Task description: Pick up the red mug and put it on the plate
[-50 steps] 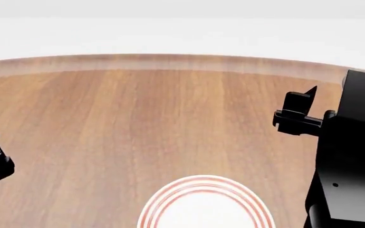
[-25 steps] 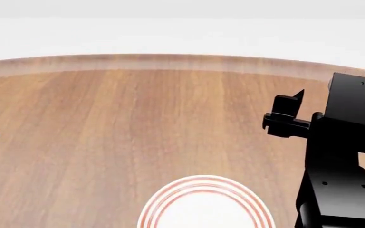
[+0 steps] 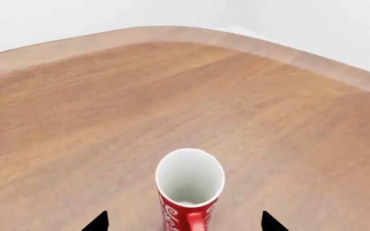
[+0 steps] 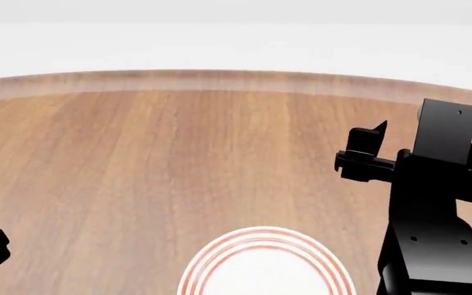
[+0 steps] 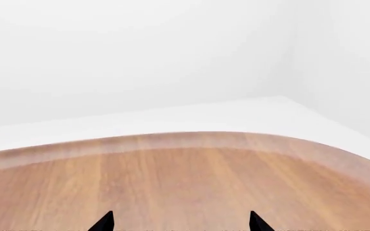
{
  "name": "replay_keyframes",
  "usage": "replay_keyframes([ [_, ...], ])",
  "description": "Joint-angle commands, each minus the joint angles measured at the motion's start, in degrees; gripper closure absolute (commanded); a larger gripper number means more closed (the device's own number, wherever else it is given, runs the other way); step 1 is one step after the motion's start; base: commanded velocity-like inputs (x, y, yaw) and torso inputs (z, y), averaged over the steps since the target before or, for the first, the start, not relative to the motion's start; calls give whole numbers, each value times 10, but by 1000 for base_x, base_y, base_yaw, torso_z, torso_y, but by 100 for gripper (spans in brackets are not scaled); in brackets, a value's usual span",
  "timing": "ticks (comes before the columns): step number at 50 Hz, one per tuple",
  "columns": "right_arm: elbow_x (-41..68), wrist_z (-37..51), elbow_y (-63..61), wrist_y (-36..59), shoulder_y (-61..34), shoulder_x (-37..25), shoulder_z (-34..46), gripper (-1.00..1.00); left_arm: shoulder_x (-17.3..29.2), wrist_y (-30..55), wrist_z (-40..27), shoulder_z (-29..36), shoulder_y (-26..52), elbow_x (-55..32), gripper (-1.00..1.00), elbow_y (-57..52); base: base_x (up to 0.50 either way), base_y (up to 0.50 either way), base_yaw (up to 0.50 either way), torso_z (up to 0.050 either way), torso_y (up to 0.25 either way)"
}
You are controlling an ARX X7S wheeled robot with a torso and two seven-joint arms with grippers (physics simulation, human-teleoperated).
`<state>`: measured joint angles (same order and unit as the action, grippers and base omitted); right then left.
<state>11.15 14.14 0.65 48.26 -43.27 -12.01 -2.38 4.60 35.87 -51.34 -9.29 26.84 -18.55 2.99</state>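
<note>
Red mug (image 3: 189, 192): stands upright on the wooden table (image 3: 108, 110), seen only by the left wrist camera; white inside, white swirls on the red wall, handle facing that camera. It is outside the head view.
Mug and left gripper (image 3: 183, 222): the mug sits between the two dark fingertips (image 3: 98, 222), which show apart on either side of it; neither tip touches it, so the jaws are spread.
Plate (image 4: 219, 261): white with red rings, at the near edge of the head view, its lower part cut off by the frame; nothing rests on the part that shows.
Left gripper in head view: only a dark piece at the left edge, low down, well apart from the plate.
Right gripper (image 4: 365, 153): held above the table at the right, beyond the plate; its tips (image 5: 104, 222) show wide apart in the right wrist view, with only table between them.
Table: round edge, pale wall behind.
</note>
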Motion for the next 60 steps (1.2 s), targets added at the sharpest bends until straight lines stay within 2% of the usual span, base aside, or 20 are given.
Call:
replay_keyframes([
  [1, 2, 0, 10, -8, 2, 0, 3, -100, 8, -17, 7, 10, 10, -5, -100, 52, 0, 0, 0, 0, 0],
  [52, 13, 4, 32, -20, 1, -1, 16, -100, 27, -54, 50, 38, 60, -20, -100, 223, 0, 0, 0, 0, 0],
  [60, 16, 4, 33, -20, 0, -3, 16, -100, 30, -80, 61, 43, 86, -13, -100, 290, 0, 0, 0, 0, 0],
])
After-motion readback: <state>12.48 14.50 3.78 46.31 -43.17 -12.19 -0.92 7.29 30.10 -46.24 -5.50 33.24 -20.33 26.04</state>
